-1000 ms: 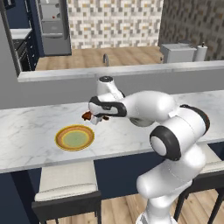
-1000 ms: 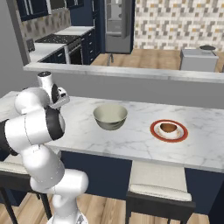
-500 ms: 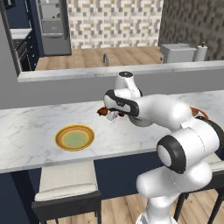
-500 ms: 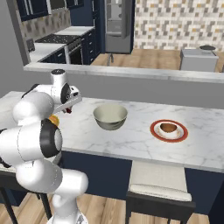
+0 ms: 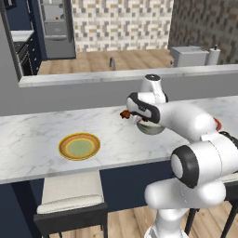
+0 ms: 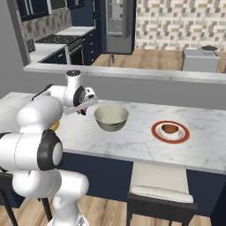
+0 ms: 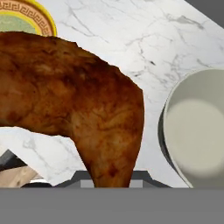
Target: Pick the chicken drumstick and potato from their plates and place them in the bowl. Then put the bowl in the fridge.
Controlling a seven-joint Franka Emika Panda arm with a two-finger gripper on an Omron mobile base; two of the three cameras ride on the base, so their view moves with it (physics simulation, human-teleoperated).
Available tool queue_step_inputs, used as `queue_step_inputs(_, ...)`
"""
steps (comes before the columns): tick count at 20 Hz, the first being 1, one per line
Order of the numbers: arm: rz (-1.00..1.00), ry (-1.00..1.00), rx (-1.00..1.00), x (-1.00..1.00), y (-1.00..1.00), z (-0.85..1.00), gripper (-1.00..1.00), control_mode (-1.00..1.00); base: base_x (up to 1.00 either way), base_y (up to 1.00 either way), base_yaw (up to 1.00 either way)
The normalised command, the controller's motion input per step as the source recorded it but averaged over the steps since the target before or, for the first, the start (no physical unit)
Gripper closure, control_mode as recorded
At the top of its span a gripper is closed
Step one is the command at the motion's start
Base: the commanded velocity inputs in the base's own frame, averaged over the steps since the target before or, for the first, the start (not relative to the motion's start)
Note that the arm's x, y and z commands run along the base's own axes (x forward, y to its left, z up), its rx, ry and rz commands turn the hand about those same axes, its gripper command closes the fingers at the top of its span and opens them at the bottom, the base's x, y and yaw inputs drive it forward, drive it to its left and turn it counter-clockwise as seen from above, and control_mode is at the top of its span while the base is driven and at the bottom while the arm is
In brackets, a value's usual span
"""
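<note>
The desk (image 5: 28,144) was white marble with grey veins, and it ran wide to either side of the pincer (image 5: 124,114). Past the pincer, a raised grey ledge (image 5: 69,79) ran along the desk's far edge. Farther off lay a wooden floor (image 5: 93,60), a wall of small beige and brown tiles (image 5: 121,23) and dark navy cabinets (image 6: 88,42). A stove (image 6: 55,39) sat on a pale counter far beyond the pincer. Below the desk stood stools with cream cushions (image 5: 69,193) on dark frames, against a navy front panel (image 5: 125,186).
</note>
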Motion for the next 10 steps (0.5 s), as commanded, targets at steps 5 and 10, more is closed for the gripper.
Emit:
queue_step_inputs(5,-0.16,0.00,0.00,0.06,-0.60,0.16,1.00,-1.00,0.00,0.00,0.00)
queue_step_inputs(10,-0.15,0.04,0.00,0.14,-0.52,0.06,1.00,-1.00,0.00,0.00,0.00)
